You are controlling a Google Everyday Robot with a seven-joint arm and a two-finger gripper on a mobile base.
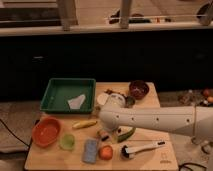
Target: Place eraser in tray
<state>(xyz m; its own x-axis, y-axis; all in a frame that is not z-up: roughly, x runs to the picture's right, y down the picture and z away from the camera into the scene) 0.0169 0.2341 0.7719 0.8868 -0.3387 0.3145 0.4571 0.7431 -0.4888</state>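
The green tray (60,85) lies at the table's back left with a white crumpled piece (76,102) inside it. A small block with a light top and dark base, apparently the eraser (104,135), lies on the table in front of the tray's right end. My white arm reaches in from the right, and its gripper (103,127) is low over the eraser, just to the right of a yellow banana (84,123). The arm's end hides the fingers.
An orange bowl (46,131) and a small green cup (67,141) stand at front left. A grey-blue sponge (90,150), an orange fruit (105,152) and a white-handled brush (142,148) lie along the front. A green vegetable (127,134) lies under the arm. A dark red bowl (138,89) stands at back right.
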